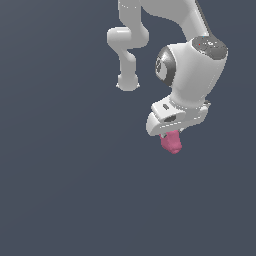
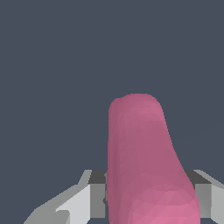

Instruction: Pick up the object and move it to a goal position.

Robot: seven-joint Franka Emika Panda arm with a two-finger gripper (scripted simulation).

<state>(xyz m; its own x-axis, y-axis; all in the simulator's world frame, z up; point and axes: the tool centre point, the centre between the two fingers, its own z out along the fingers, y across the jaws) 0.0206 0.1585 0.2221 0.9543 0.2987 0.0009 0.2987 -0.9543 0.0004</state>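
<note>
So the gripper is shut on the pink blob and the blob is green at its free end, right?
Not quite. The gripper is shut on the pink blob, but the free end is pink like the rest, not green. The wrist view shows the whole blob in one pink colour between the fingers.

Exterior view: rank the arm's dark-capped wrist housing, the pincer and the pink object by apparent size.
1. Wrist housing, largest.
2. Pincer, its white body clearly smaller.
3. Pink object, smallest, partly hidden by the pincer.
</note>
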